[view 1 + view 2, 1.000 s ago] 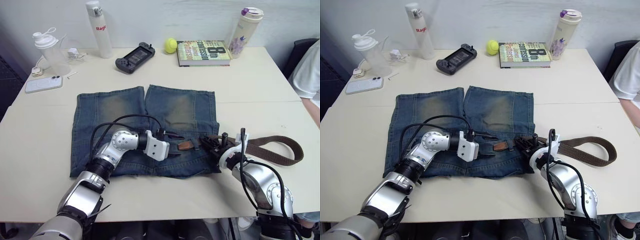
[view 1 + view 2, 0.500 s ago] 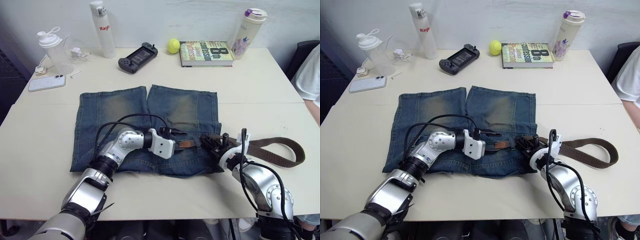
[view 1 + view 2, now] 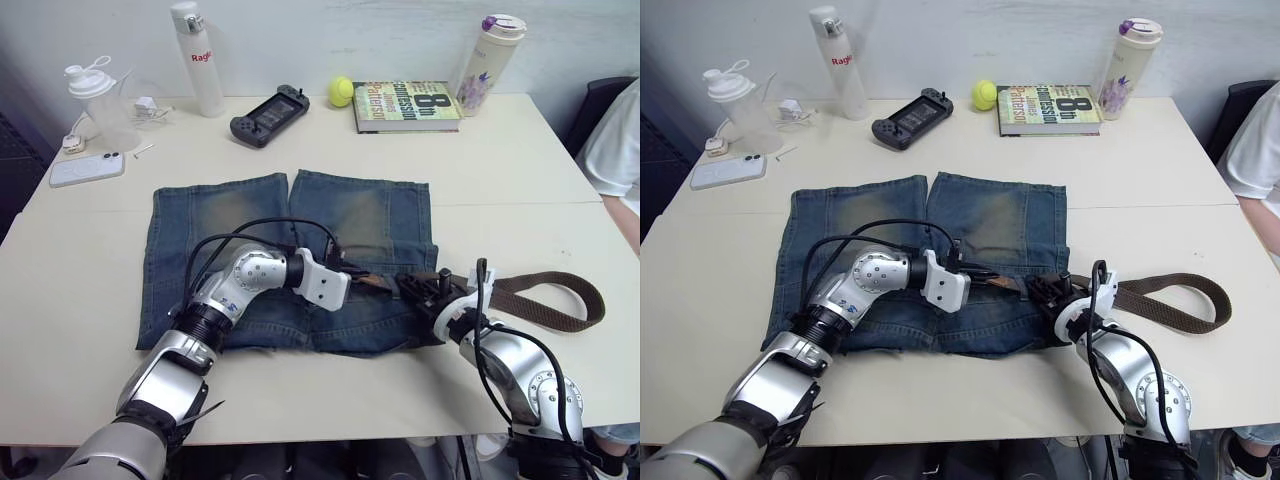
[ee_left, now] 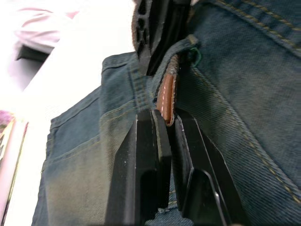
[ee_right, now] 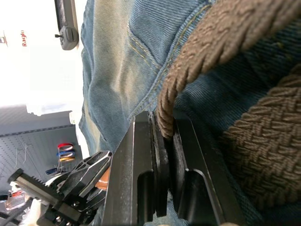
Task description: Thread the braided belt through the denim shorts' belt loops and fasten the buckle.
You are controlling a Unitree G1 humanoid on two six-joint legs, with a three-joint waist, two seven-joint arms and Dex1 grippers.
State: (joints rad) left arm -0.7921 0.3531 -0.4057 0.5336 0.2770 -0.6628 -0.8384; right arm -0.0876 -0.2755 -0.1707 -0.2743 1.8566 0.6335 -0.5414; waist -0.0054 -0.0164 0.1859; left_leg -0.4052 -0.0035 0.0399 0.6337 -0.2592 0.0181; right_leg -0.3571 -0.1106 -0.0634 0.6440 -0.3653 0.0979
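Note:
The denim shorts (image 3: 230,215) lie flat on the table, waistband toward me. The braided belt (image 3: 560,300) loops on the table at the right and runs left along the waistband. Its brown leather tip (image 4: 165,96) pokes out from under a denim belt loop (image 4: 184,44). My left gripper (image 3: 365,280) is shut on that tip, one finger on each side of it. Just to the right, my right gripper (image 3: 415,288) is shut on the braided strap (image 5: 221,33) at the waistband's right end. The buckle is hidden.
Along the far edge stand a white bottle (image 3: 197,58), a shaker cup (image 3: 100,100), a game controller (image 3: 270,114), a tennis ball (image 3: 342,91), a book (image 3: 407,103) and a flowered bottle (image 3: 490,50). A phone (image 3: 87,168) lies far left. A person's sleeve (image 3: 620,140) shows at right.
My left gripper has slid right along the waistband to the belt's leather tip and its fingers have closed on it. The right gripper has kept its grip on the strap.

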